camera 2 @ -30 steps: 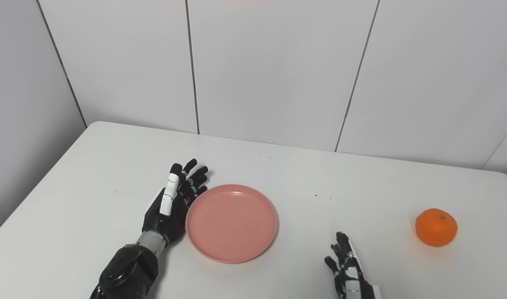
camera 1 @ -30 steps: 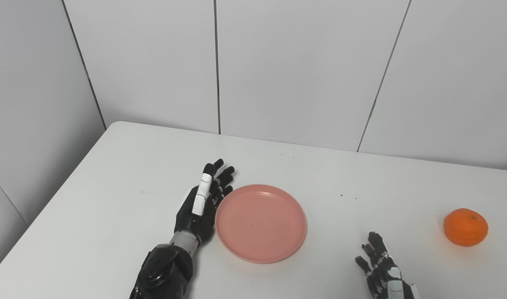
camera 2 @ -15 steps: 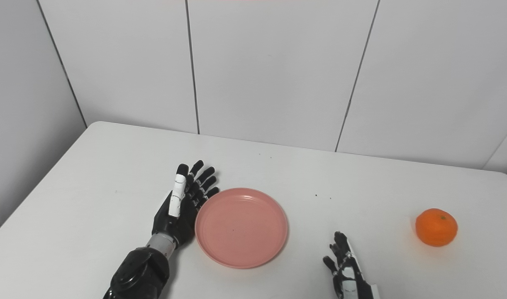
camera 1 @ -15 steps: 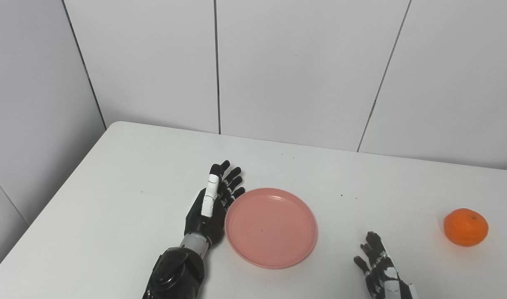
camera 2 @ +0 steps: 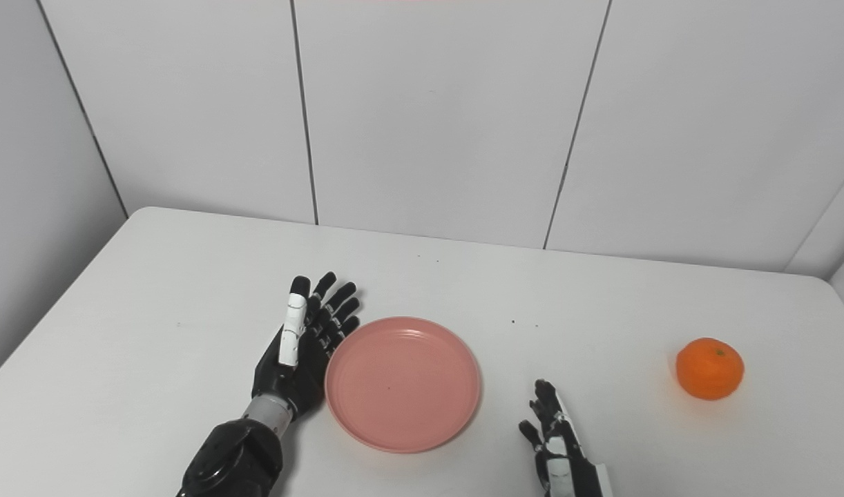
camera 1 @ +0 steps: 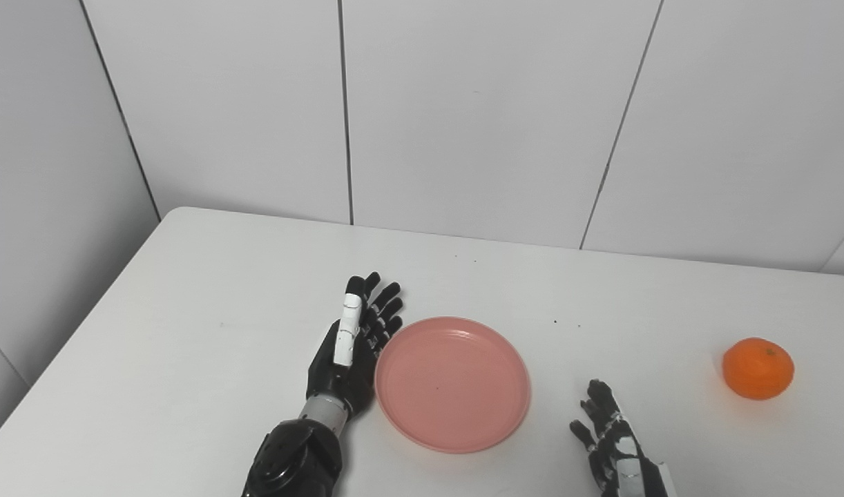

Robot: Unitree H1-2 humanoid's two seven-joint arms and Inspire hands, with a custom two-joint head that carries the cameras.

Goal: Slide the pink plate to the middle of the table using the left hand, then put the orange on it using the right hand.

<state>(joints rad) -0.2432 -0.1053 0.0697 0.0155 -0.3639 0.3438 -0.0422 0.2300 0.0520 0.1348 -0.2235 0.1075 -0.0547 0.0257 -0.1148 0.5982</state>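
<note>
A round pink plate (camera 1: 453,383) lies flat on the white table (camera 1: 208,290), a little left of its middle, with nothing on it. My left hand (camera 1: 349,348) stands on edge against the plate's left rim, fingers straight and apart, holding nothing. An orange (camera 1: 758,368) rests near the table's right side, well away from the plate. Low at the front, between plate and orange, my right hand (camera 1: 612,442) is open with fingers spread, touching neither; its wrist is cut off by the picture's bottom edge.
Pale wall panels (camera 1: 477,117) stand right behind the table's far edge. The table's left edge (camera 1: 83,324) runs diagonally toward the front. A few small dark specks (camera 1: 555,322) dot the tabletop behind the plate.
My left hand has pushed the plate to the right over the second. The whole picture also shifted slightly left, so the camera moved. The orange stays put; my right hand barely moved.
</note>
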